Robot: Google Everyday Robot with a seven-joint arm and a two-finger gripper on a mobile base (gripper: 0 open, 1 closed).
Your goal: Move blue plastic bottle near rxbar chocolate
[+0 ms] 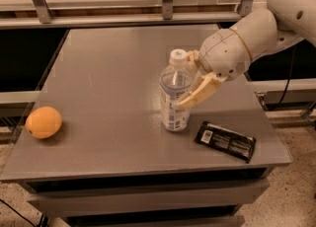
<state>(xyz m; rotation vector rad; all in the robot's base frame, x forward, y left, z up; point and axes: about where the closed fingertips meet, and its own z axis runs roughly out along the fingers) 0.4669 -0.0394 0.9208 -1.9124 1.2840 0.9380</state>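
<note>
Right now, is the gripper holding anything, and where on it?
No: the gripper is opening beside the blue plastic bottle at its mid-body, below the cap; the bottle stands on the table.

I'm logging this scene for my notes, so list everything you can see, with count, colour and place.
blue plastic bottle: one, clear with white cap and pale label, upright, right of the table's centre.
rxbar chocolate: one, black wrapper, lying flat near the front right corner, apart from the bottle.
orange: one, orange, front left of the table.
table: one, grey, under all three.
metal rail: one, grey, behind the table.
arm: one, white, entering from the upper right.
tool: one, cream, opening at the bottle's middle.
</note>
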